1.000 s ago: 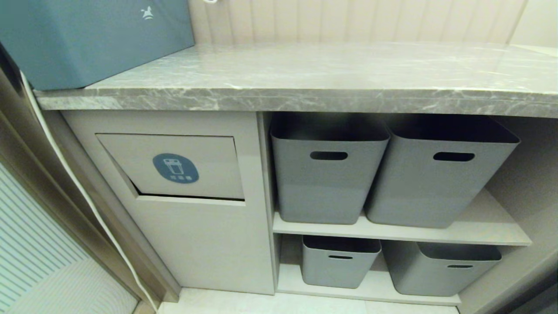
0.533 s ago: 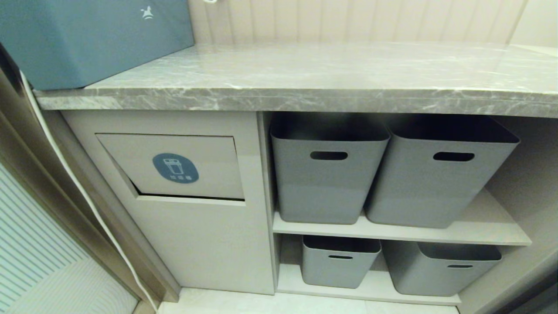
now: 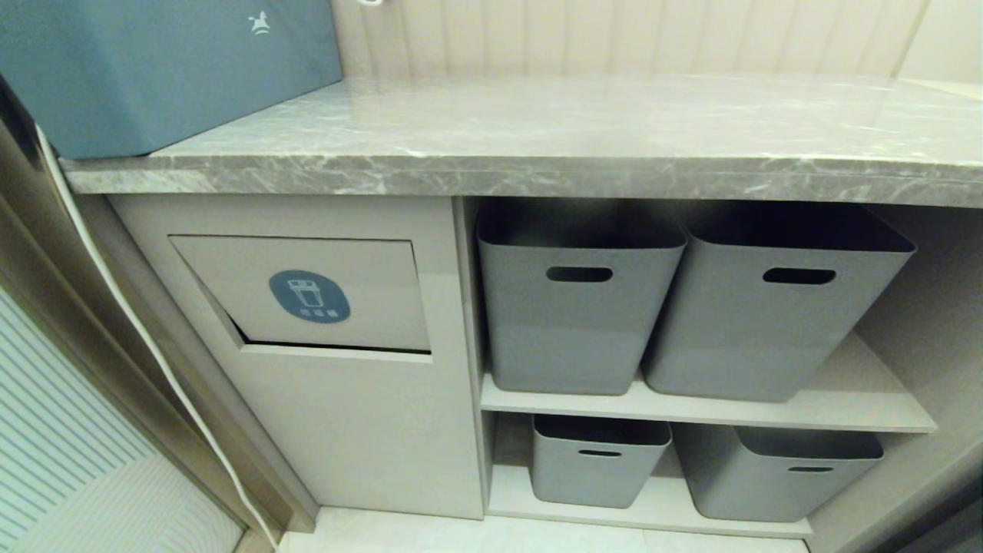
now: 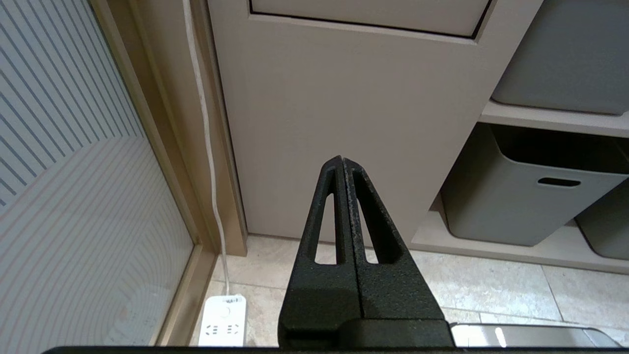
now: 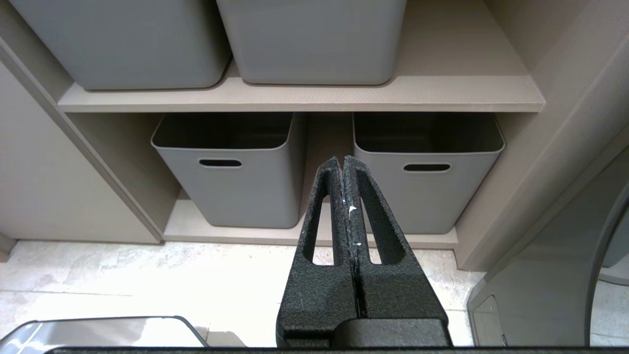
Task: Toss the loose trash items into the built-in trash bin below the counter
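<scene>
The built-in trash bin (image 3: 307, 296) is a beige cabinet front below the counter (image 3: 537, 146), its tilting flap marked with a round blue sticker; a dark gap shows along the flap's lower edge. No loose trash shows on the grey marble counter or anywhere else. Neither arm appears in the head view. My left gripper (image 4: 341, 160) is shut and empty, hanging low in front of the cabinet panel (image 4: 344, 98) under the flap. My right gripper (image 5: 342, 160) is shut on something thin and clear, low before the bottom shelf's grey tubs (image 5: 226, 172).
A blue-teal box (image 3: 161, 69) stands on the counter's left end. Grey tubs (image 3: 576, 299) fill two open shelves right of the bin. A white cable (image 4: 206, 123) runs down the left frame to a power strip (image 4: 223, 319) on the tiled floor.
</scene>
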You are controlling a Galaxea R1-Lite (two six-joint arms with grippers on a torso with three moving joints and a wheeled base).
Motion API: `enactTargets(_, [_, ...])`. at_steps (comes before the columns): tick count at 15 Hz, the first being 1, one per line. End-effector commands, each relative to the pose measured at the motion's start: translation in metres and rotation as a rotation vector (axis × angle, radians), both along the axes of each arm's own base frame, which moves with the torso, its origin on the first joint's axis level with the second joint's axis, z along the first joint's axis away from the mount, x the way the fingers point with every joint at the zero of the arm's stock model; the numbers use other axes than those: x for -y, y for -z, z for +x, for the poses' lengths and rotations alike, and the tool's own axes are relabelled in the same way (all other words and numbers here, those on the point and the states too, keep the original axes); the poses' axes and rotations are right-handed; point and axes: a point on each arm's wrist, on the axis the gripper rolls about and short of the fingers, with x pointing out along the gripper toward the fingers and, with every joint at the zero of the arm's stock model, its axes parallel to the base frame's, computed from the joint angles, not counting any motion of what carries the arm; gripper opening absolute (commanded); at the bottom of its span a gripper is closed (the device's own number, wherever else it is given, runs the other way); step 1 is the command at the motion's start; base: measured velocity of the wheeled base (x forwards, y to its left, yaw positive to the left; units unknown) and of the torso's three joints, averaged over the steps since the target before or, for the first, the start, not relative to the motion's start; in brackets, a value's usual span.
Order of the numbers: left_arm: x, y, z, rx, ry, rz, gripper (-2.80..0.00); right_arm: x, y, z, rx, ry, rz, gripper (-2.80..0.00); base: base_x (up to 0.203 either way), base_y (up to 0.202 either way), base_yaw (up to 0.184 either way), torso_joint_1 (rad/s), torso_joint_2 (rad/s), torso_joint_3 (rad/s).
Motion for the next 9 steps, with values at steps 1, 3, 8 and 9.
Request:
enactTargets(1, [-0.0001,0.0011,-0.0008,0.01,0.001,-0.002,-2.8,0.0,0.0,0.0001,-0.002,0.0,0.0,-2.8,0.0,0.0,0.0,0.0,0.0,0.0])
enactTargets(3, [0.0,0.0008,-0.0009,0.011,0.0,-0.002,-2.8,0.0,-0.0001,0.0001,-0.002,0.0,-0.003,-2.8,0.0,0.0,0.0,0.0,0.0,0.0])
enactTargets(8, [0.0,0.0007,-0.0009,0.011,0.001,-0.002,-2.8,0.0002,-0.0001,0.0001,-0.002,0.008,-0.002,-2.8,0.0,0.0,0.0,0.0,0.0,0.0])
enactTargets(9, [-0.0001,0.0011,-0.0008,0.01,0.001,-0.002,-2.8,0.0001,-0.0001,0.0001,-0.001,0.006,0.0,-2.8,0.0,0.0,0.0,0.0,0.0,0.0])
